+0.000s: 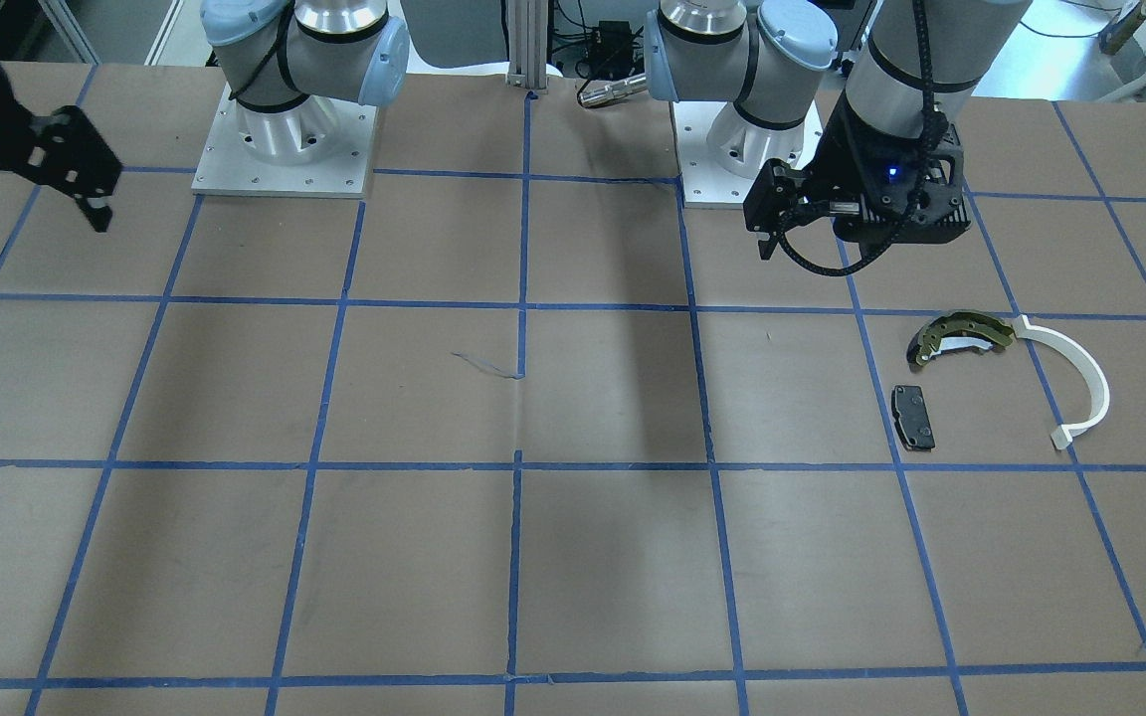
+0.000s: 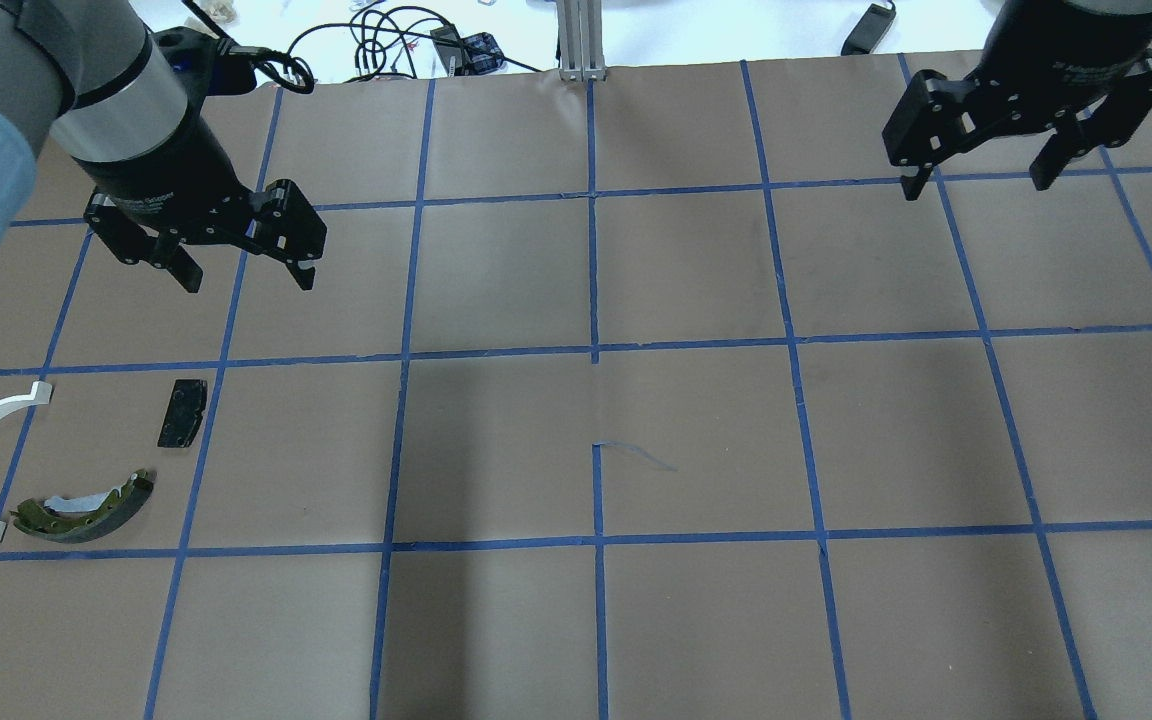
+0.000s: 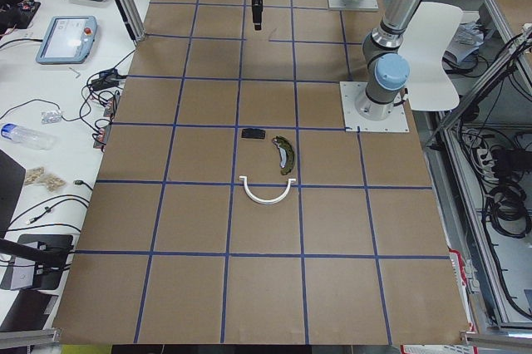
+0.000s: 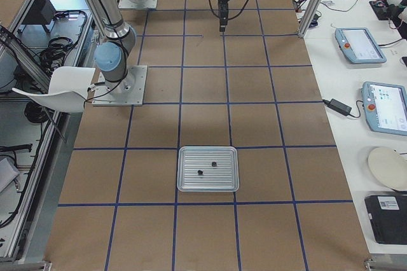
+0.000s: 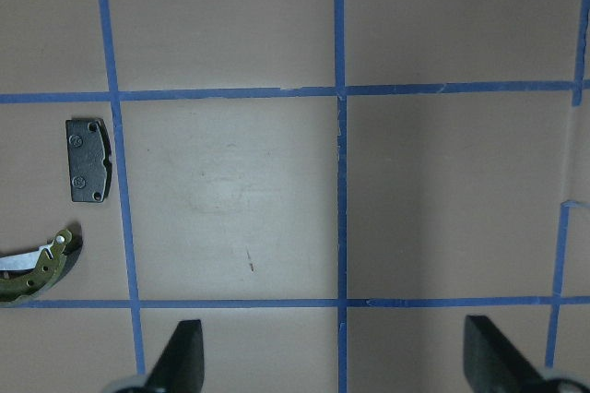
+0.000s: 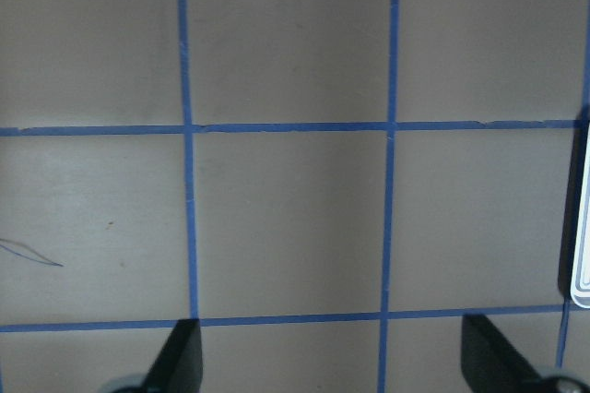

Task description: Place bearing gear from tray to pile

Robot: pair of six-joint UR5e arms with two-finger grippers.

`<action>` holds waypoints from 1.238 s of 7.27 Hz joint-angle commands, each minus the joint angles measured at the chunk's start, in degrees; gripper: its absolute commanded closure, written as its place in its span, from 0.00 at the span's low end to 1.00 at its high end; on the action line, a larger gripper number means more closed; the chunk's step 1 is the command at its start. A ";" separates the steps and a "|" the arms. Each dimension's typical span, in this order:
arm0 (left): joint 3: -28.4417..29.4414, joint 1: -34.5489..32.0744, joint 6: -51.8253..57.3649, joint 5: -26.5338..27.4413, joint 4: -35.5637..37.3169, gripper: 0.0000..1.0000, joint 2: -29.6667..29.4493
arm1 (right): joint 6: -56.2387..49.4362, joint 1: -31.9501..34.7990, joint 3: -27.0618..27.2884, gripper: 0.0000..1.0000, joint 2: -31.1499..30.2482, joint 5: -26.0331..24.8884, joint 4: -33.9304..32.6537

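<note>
Mix-up is the danger: the tiny black roundish bearing gear (image 4: 214,163) lies in the shallow silvery ridged tray (image 4: 186,185), lower middle of the right-side view, close to a second black speck (image 4: 200,172) I cannot tell from it. My right gripper (image 2: 976,185) and left gripper (image 2: 248,280) hang spread and empty; I could seize the wrong piece.

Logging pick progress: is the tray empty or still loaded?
Still loaded. The exterior right view shows two tiny black parts lying on the tray. The right hand hangs open and empty, away from it.
</note>
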 commanded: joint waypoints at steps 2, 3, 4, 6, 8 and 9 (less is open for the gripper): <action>-0.07 0.00 0.09 0.17 0.04 0.00 -0.14 | -17.76 -20.84 3.88 0.00 3.63 0.80 -4.59; -0.07 0.00 0.09 0.00 0.04 0.00 -0.22 | -17.95 -23.26 5.90 0.00 5.82 0.10 -12.02; -0.07 0.00 0.00 0.08 0.04 0.00 -0.14 | -20.74 -25.72 7.75 0.00 8.80 -0.77 -15.83; -0.07 0.00 0.09 0.08 0.04 0.00 -0.22 | -28.10 -32.23 10.83 0.00 16.34 -0.43 -26.71; 0.01 0.00 0.09 0.00 0.04 0.00 -0.22 | -30.60 -38.28 11.90 0.00 22.86 -0.08 -36.42; -0.07 0.00 0.09 -0.01 0.12 0.00 -0.14 | -30.61 -40.05 11.99 0.00 26.03 0.10 -40.27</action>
